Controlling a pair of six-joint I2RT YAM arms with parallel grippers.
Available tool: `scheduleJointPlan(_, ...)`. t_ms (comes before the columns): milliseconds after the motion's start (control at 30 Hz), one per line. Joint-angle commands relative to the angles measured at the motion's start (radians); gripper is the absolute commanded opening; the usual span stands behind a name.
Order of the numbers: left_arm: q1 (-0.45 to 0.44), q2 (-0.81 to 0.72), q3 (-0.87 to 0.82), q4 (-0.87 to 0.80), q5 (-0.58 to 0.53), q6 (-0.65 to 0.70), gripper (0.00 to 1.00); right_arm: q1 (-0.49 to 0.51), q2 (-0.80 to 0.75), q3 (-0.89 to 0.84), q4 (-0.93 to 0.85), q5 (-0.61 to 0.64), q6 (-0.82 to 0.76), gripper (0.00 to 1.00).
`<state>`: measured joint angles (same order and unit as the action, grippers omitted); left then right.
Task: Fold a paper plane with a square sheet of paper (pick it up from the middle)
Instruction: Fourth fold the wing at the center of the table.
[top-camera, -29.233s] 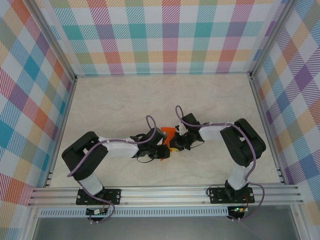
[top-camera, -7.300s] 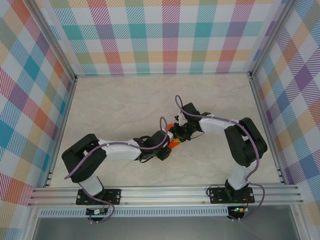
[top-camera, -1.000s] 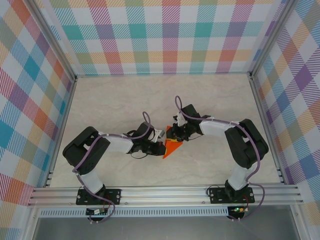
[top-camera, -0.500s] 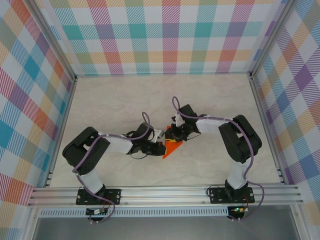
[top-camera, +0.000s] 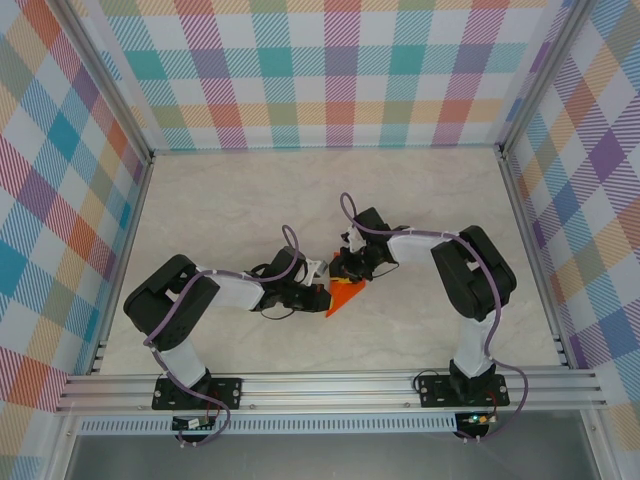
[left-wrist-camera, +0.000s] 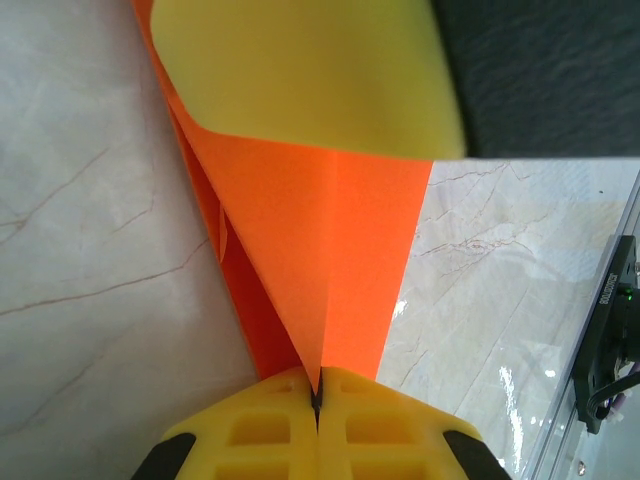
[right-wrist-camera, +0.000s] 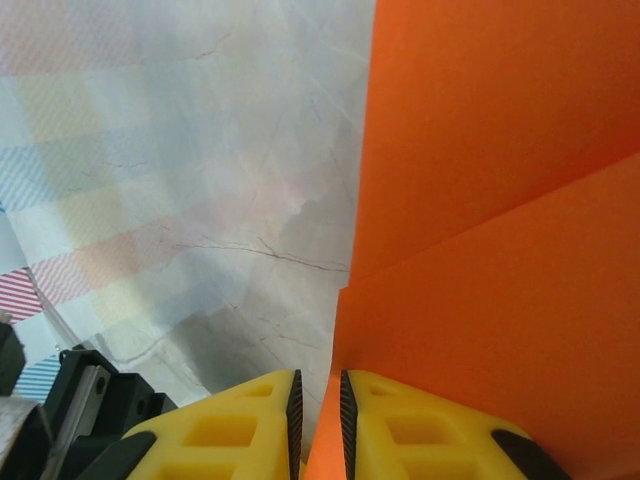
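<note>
Marble table (top-camera: 230, 200), paper plane (top-camera: 345, 297) — left jaws pinch tip, right jaws part open at edge

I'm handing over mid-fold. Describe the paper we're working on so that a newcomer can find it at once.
Start from the pale marble table inside the plaid walls and go to its middle. There the left claw pinches the folded orange paper and the right claw is part open at its edge. The paper's bright orange colour and pointed wedge shape set it apart from the white and black arms and the pale stone.
</note>
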<state>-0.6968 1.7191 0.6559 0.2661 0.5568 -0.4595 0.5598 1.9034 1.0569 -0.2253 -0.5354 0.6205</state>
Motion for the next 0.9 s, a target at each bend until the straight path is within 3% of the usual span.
scheduleJointPlan(0, 0.011, 0.008, -0.017, -0.093, -0.042, 0.006, 0.04, -0.008, 0.021, 0.006, -0.039, 0.047, -0.016, 0.2)
scheduleJointPlan(533, 0.01, -0.092, -0.01, -0.111, -0.06, -0.038, 0.26, -0.008, 0.033, -0.07, -0.004, 0.059, -0.021, 0.17)
scheduleJointPlan(800, 0.007, -0.125, -0.03, -0.046, -0.048, -0.089, 0.29, -0.008, 0.028, -0.092, 0.021, 0.051, -0.019, 0.17)
scheduleJointPlan(867, 0.006, -0.115, -0.023, -0.059, -0.045, -0.086, 0.25, -0.008, 0.028, -0.098, 0.026, 0.051, -0.016, 0.17)
